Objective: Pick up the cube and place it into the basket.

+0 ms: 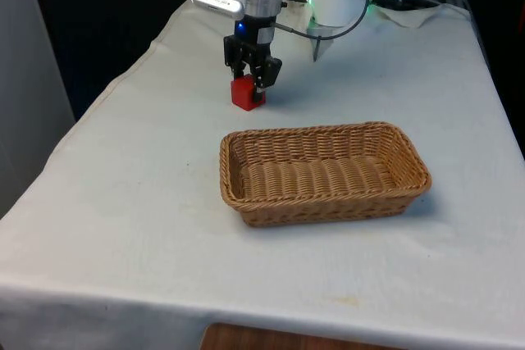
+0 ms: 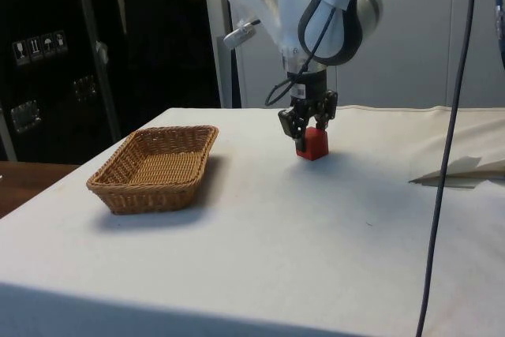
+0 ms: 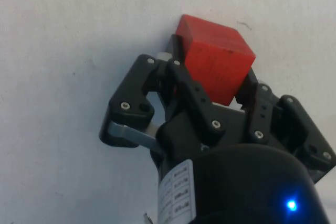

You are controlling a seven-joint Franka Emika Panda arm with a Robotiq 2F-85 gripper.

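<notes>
Sitting on the white-clothed tabletop (image 1: 123,202), a small red wooden cube (image 1: 245,93) is being clamped between the two fingers of the black tool (image 1: 255,79), which is pressing against its opposite sides in the wrist view. The cube (image 2: 313,144) is resting on the cloth, with the tool (image 2: 308,128) coming down on it from above. An oblong woven wicker basket (image 1: 324,171) is standing apart from the cube, nearer the front camera. In the side view, a person in dark clothing (image 2: 150,5) is standing behind the tabletop.
</notes>
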